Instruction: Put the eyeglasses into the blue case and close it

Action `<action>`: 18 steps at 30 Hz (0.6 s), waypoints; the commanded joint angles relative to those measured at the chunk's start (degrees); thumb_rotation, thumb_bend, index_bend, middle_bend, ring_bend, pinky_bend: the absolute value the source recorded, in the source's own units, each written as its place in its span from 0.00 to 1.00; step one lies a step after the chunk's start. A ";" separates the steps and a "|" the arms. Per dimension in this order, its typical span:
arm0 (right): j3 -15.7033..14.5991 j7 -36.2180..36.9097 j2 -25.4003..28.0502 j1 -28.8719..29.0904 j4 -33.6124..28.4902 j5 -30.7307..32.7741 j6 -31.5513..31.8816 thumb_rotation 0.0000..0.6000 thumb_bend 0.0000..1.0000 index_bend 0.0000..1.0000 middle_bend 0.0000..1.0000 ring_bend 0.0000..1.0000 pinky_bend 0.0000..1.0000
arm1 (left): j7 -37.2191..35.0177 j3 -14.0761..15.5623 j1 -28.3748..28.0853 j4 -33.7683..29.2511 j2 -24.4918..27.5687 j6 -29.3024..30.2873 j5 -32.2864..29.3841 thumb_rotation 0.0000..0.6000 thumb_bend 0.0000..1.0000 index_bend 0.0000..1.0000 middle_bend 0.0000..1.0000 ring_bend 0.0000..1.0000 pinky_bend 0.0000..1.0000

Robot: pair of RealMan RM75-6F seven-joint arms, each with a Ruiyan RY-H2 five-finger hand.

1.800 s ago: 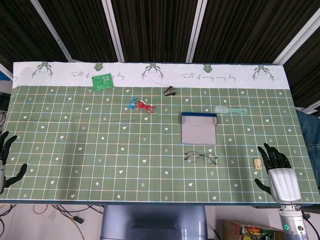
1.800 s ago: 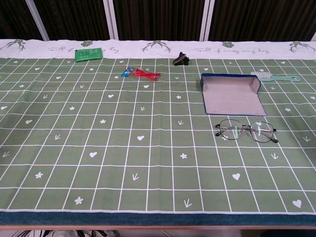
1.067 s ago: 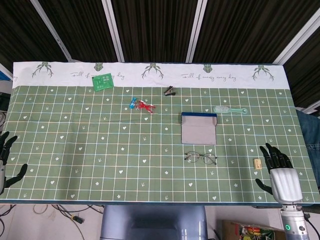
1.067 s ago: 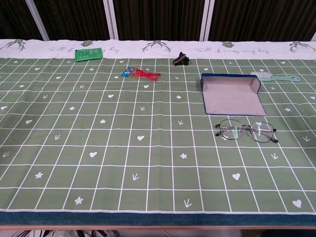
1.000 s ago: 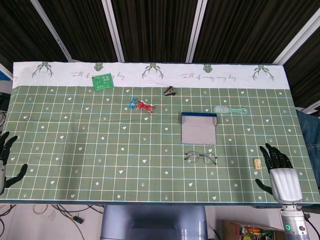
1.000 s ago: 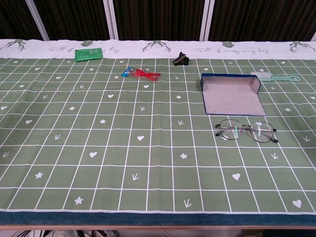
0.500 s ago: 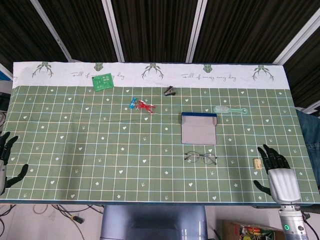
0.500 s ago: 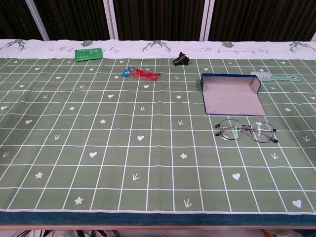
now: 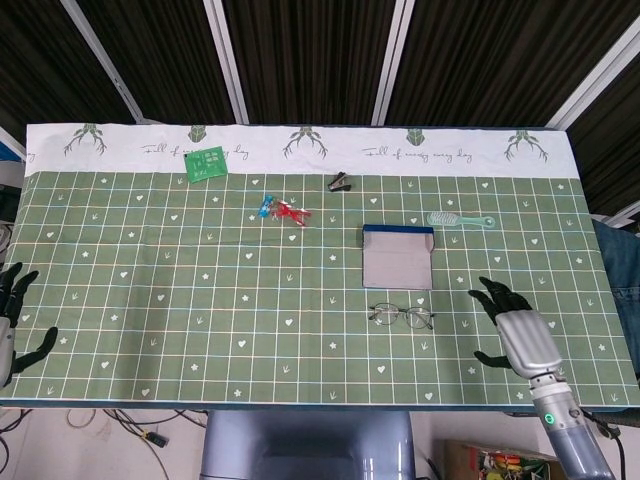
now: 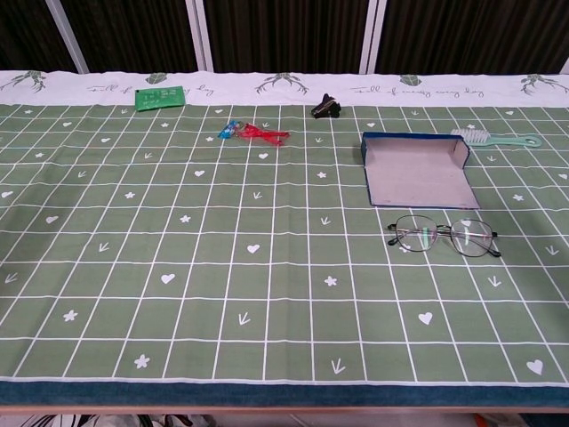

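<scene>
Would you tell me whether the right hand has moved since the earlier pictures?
Yes. In the head view the right hand has shifted left toward the eyeglasses, which lie unmoved below the blue case. It now covers the small tan object.

The white band of the tablecloth (image 9: 300,150) carries cursive script printed twice between deer heads. It seems to read "Full of … day"; the middle words are illegible

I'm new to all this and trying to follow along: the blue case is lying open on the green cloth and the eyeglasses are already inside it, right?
Not quite. The blue case does lie open on the green cloth, but the eyeglasses are not inside it. They rest on the cloth just in front of the case, on the robot's side. The chest view shows this plainly.
</scene>
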 commanded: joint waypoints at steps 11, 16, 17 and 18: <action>5.88 -18.15 -5.94 13.44 -4.67 22.92 -10.83 1.00 0.27 0.35 0.07 0.10 0.21 | 0.27 -0.20 0.12 -0.49 0.02 -0.24 -1.03 1.00 0.32 0.09 0.00 0.00 0.00; 6.25 -22.54 -10.23 16.70 -2.73 29.02 -10.88 1.00 0.29 0.36 0.07 0.10 0.21 | 0.35 -0.37 0.14 -0.75 0.12 -0.34 -1.49 1.00 0.32 0.09 0.00 0.00 0.00; 6.28 -23.14 -10.98 17.26 -2.25 30.03 -10.90 1.00 0.30 0.36 0.07 0.10 0.21 | 0.32 -0.37 0.14 -0.76 0.15 -0.37 -1.52 1.00 0.32 0.09 0.00 0.00 0.00; 6.28 -23.98 -11.98 18.01 -1.60 31.34 -10.79 1.00 0.30 0.36 0.07 0.10 0.21 | 0.27 -0.38 0.13 -0.78 0.18 -0.42 -1.57 1.00 0.32 0.09 0.00 0.00 0.00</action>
